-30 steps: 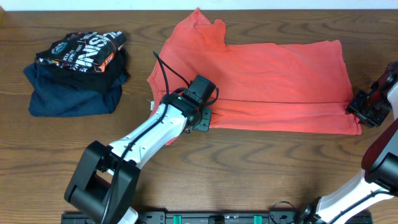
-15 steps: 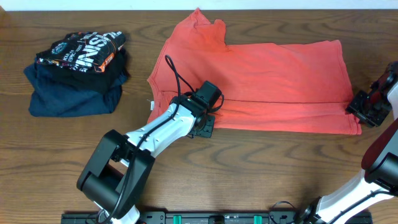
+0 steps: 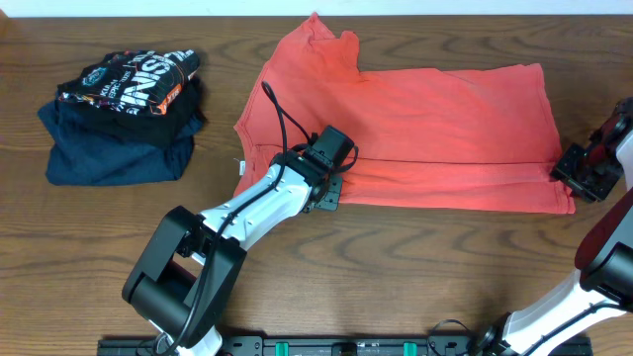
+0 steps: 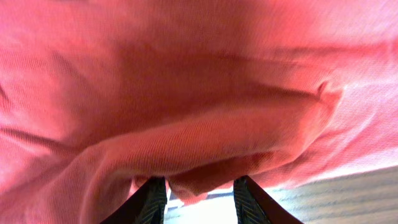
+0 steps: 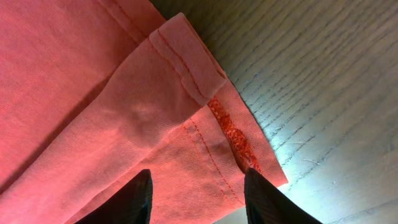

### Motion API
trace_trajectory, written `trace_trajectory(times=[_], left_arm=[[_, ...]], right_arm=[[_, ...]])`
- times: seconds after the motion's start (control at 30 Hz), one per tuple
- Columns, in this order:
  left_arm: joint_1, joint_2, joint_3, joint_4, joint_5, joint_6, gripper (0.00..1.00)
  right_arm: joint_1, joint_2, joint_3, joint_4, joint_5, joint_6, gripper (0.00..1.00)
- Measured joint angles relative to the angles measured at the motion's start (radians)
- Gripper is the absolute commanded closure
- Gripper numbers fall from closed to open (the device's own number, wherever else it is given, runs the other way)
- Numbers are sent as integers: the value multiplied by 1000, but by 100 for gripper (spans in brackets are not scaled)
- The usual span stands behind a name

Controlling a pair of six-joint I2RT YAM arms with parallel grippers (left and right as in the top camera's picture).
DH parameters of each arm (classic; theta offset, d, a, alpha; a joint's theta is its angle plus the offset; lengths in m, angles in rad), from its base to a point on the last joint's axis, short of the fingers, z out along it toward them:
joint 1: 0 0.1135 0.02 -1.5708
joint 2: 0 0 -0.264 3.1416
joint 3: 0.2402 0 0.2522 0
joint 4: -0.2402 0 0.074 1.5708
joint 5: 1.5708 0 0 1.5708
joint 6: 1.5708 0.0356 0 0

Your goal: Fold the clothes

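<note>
The clothes, a coral-red T-shirt (image 3: 425,129), lie flat on the wooden table (image 3: 415,267), doubled over lengthwise with the sleeve and collar at the left. No lettering shows. My left gripper (image 3: 329,188) sits at the shirt's near left edge. In the left wrist view the shirt (image 4: 186,93) fills the frame, and a fold of it dips between the jaws of the left gripper (image 4: 199,202), which stand apart. My right gripper (image 3: 564,178) is over the near right hem corner. There the right gripper (image 5: 199,196) is open, with the stitched shirt corner (image 5: 205,137) lying between its fingers.
A black shirt with white and orange print (image 3: 134,79) rests on a folded navy garment (image 3: 109,153) at the far left of the table. Bare wood runs along the near side below the shirt.
The left arm has moved down a little at the shirt's near edge. The right arm has not moved, but the shirt's near left part has shifted.
</note>
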Motion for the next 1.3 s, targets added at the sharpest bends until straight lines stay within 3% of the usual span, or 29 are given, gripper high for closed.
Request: trace_trajectory(times=[0.07, 0.17, 0.37, 0.43, 0.5, 0.9, 1.13, 1.3], left_arm=[[0, 0, 0, 8, 0, 0, 63], [0, 17, 0, 8, 0, -1, 74], [0, 55, 0, 2, -10, 3, 75], [0, 55, 0, -2, -11, 3, 81], [0, 55, 0, -9, -17, 6, 94], [0, -24, 3, -153, -18, 3, 94], [0, -210, 4, -98, -17, 23, 94], [0, -245, 6, -59, -18, 42, 94]], right_arm=[[0, 0, 0, 0, 0, 0, 54], [0, 0, 0, 0, 0, 0, 54], [0, 0, 0, 0, 0, 0, 54], [0, 0, 0, 0, 0, 0, 54], [0, 0, 0, 0, 0, 0, 54], [0, 0, 0, 0, 0, 0, 54], [0, 0, 0, 0, 0, 0, 54], [0, 0, 0, 0, 0, 0, 54]])
